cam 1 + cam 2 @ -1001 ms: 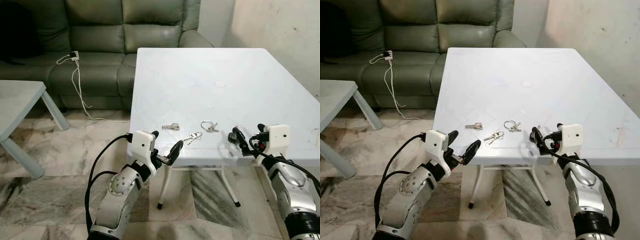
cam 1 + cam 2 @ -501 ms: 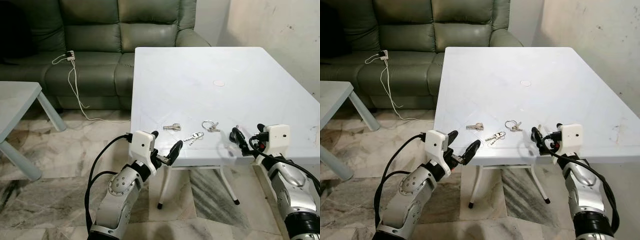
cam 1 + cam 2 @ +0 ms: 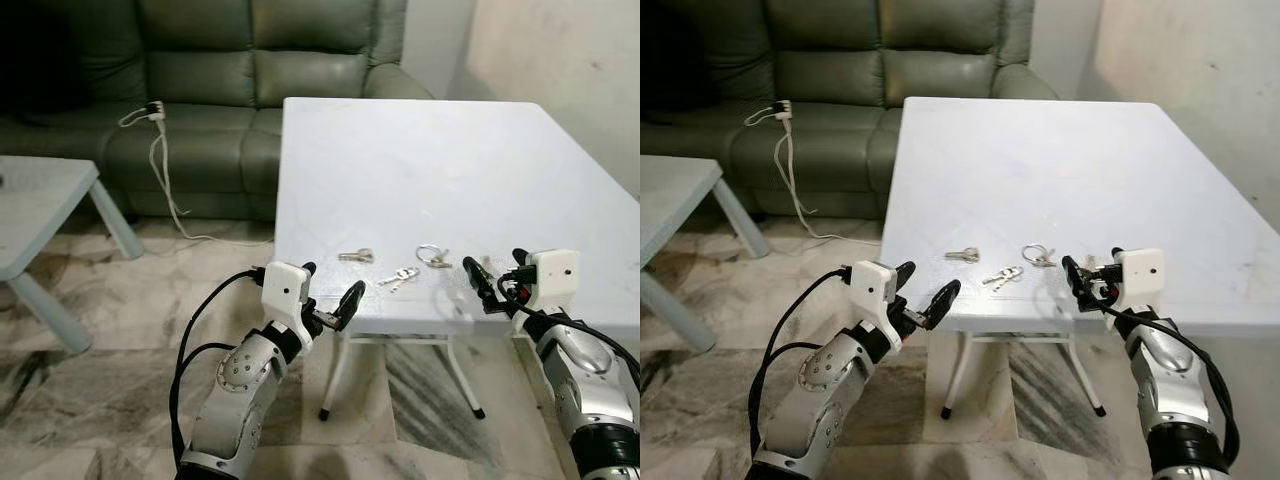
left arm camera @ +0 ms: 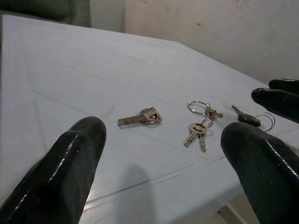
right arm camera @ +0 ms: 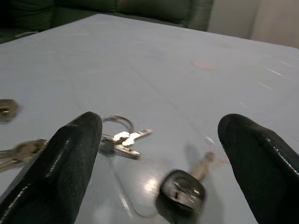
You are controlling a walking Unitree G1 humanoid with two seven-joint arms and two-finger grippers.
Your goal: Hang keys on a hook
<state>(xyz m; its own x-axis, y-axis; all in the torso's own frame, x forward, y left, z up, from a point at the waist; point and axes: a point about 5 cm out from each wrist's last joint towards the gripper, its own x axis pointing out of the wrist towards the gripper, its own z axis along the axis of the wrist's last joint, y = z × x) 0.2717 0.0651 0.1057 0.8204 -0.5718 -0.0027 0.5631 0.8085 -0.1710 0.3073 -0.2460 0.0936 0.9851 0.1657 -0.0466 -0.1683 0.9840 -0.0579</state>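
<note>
Nearest, both arms are raised at the front edge of the white tabletop (image 3: 440,150). On the left, the left pincer (image 3: 330,296) hovers just short of that edge with its two black fingers spread wide and nothing between them. Across on the right, the right pincer (image 3: 494,283) reaches over the edge, its fingers also well apart and empty; a black-headed key (image 5: 183,189) lies on the surface between them, close by.

Just past the pincers, three more sets of keys lie flat near the front edge, apart from one another: a single key (image 3: 355,256) on the left, a small bunch of keys (image 3: 399,277) in the middle and slightly nearer, and a key ring (image 3: 433,256) with a key or two on it to the right.

Farther off, a pale round mark sits mid-tabletop. Left of the table, a grey side table (image 3: 35,200) stands on the marbled floor (image 3: 90,370). Behind everything, a green sofa (image 3: 230,70) carries a white charger and cable (image 3: 155,130) trailing down to the floor.
</note>
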